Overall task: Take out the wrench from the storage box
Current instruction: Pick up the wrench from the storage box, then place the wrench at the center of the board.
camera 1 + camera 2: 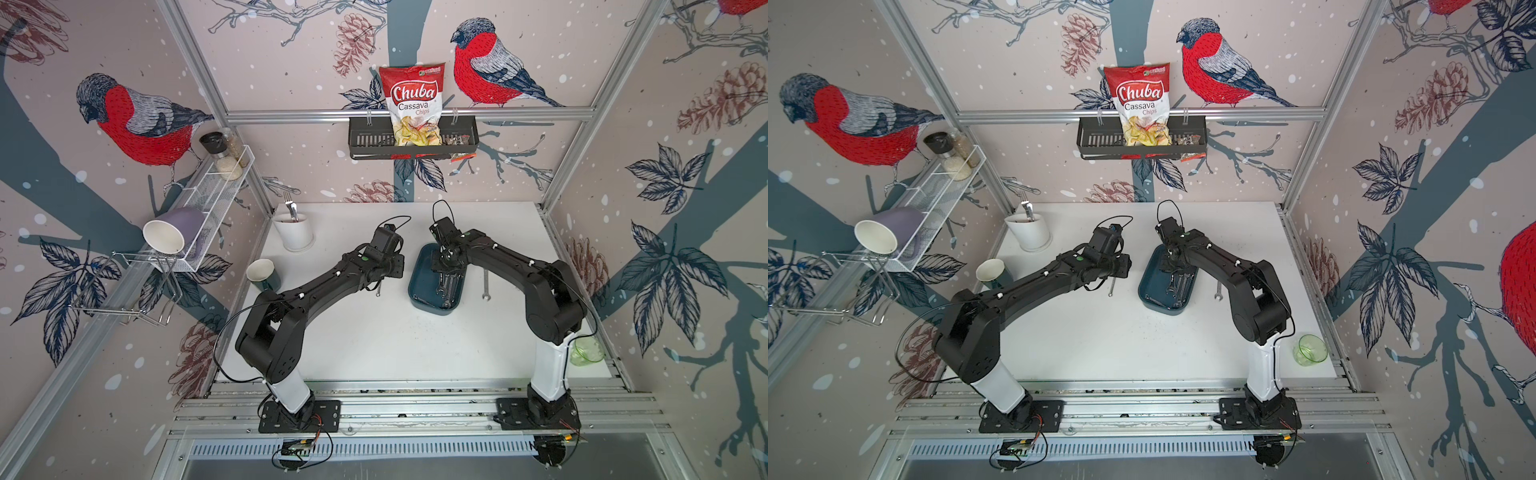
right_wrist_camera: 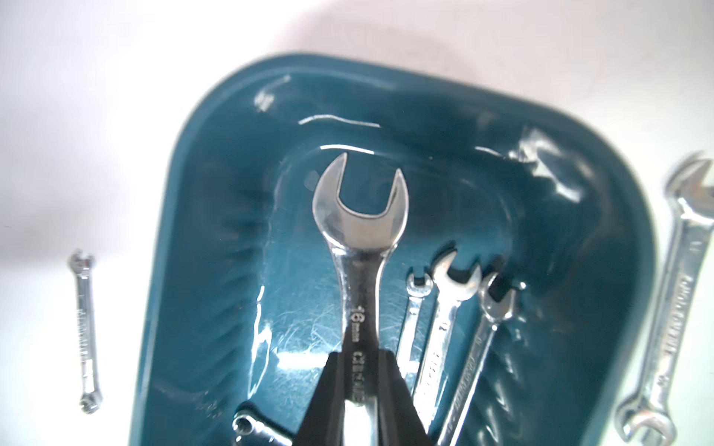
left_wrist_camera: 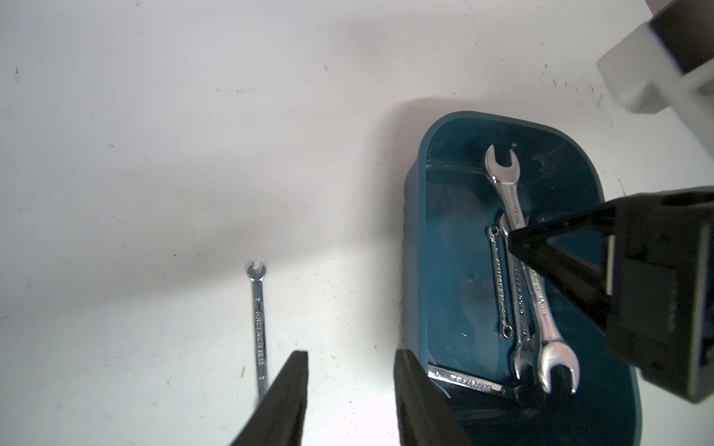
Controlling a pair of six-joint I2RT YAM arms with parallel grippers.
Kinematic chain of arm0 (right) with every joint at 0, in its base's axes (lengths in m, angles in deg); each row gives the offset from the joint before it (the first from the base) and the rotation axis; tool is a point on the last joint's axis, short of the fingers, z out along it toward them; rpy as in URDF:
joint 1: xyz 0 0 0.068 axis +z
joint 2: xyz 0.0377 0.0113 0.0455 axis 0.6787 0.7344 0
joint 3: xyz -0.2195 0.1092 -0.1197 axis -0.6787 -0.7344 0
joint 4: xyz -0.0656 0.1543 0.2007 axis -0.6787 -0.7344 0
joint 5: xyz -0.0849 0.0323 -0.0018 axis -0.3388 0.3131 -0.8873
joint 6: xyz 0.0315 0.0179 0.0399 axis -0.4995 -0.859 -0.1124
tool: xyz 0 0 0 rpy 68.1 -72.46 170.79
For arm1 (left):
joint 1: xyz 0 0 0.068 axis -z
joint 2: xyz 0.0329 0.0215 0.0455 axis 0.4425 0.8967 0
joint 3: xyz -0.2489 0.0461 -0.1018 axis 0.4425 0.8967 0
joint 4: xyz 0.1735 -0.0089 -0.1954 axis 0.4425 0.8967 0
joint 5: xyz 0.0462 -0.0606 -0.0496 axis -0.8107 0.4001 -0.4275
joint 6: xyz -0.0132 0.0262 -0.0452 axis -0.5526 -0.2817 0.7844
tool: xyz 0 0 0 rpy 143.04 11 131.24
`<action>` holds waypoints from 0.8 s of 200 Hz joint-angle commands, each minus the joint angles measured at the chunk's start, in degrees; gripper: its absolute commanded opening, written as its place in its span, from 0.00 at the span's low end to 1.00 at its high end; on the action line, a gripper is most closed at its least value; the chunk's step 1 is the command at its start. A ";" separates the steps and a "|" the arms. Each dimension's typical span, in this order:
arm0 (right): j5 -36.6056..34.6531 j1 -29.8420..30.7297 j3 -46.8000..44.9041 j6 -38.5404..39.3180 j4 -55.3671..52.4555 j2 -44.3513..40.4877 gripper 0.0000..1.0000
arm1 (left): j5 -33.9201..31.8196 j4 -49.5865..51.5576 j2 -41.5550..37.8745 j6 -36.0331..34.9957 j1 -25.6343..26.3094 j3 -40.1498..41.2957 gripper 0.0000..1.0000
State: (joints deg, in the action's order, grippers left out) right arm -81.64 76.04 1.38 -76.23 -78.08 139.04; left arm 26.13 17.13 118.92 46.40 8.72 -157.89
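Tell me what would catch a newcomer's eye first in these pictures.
The red bullfinch wallpaper covers the walls, and a red chips bag stands in the black basket on the back wall. Near the middle of the table, the right pincer is shut on a large wrench inside the teal storage box.

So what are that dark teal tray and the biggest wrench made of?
The storage box looks like moulded plastic: glossy teal, soft rounded corners, fine scratches on its floor. The big wrench looks like chrome-plated or polished steel: mirror-bright silver with a stamped size mark; the exact metal can't be told.
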 commanded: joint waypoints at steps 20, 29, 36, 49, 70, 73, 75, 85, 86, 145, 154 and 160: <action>-1.78 -1.70 3.12 1.68 -3.83 -3.36 0.07 | -0.71 0.52 -0.23 -0.11 -0.11 -0.44 0.42; -2.01 -2.19 3.53 2.08 -4.45 -4.38 0.07 | -0.71 0.58 -0.16 -0.18 -0.09 -0.48 0.42; -2.25 -2.55 3.66 2.34 -5.04 -5.26 0.07 | -0.86 0.54 -0.17 -0.14 -0.09 -0.47 0.42; -2.65 -3.51 3.20 2.84 -5.61 -7.19 0.07 | -0.79 0.70 -0.21 -0.11 -0.10 -0.46 0.42; -3.25 -6.13 0.52 4.03 -5.25 -11.18 0.07 | -0.64 0.72 -0.17 -0.05 -0.07 -0.45 0.42; -3.27 -6.52 -0.06 4.31 -5.04 -11.81 0.07 | -0.63 0.72 -0.16 -0.08 -0.09 -0.43 0.42; -3.28 -6.76 -0.42 4.54 -4.92 -12.16 0.07 | -0.58 0.72 -0.16 -0.03 -0.11 -0.43 0.42; -3.26 -8.43 -2.36 5.27 -4.47 -14.16 0.07 | -0.52 0.72 -0.16 0.06 -0.10 -0.44 0.42; -3.24 -8.65 -2.62 5.31 -4.44 -14.31 0.07 | -0.48 0.76 -0.16 0.02 -0.09 -0.48 0.42; -0.01 -17.96 -16.04 9.55 2.45 -19.94 0.07 | -0.19 0.86 -0.18 0.45 -0.09 -0.44 0.42; 0.61 -18.67 -17.38 9.72 3.95 -19.45 0.07 | -0.18 0.89 -0.23 0.52 -0.09 -0.43 0.42; 1.04 -18.86 -18.23 9.65 4.95 -18.95 0.07 | -0.20 0.93 -0.23 0.65 -0.07 -0.46 0.42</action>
State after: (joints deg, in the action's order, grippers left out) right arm -82.77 58.56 -13.92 -68.53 -78.98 119.61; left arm 25.60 17.38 118.92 46.66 8.67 -158.07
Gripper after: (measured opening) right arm 0.168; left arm 0.419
